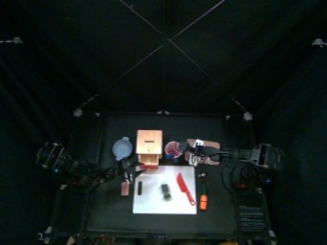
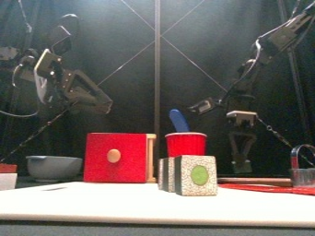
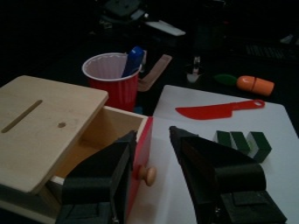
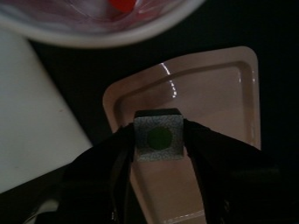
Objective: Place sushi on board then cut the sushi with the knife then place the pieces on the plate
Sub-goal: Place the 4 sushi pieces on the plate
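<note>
A dark green sushi roll [image 2: 187, 175] stands on the white cutting board [image 1: 151, 203], also seen as sushi roll [image 3: 239, 143] in the left wrist view. Beside it on the board lies the red knife [image 3: 222, 109]. My right gripper [image 4: 159, 144] is shut on one sushi piece [image 4: 159, 137], grey with a green centre, held just over the pink plate [image 4: 216, 87]. In the top view the right gripper [image 1: 198, 147] is behind the board at the right. My left gripper [image 3: 158, 188] hangs open and holds nothing, above the wooden box's [image 3: 47, 122] red drawer front at the board's left edge.
The red cup [image 2: 186, 145] holds the blue knife [image 2: 176, 120] behind the board. The blue-grey bowl [image 2: 53, 167] sits at the left of the wooden box [image 2: 120, 157]. An orange toy food [image 3: 254, 84] lies off the board's right side.
</note>
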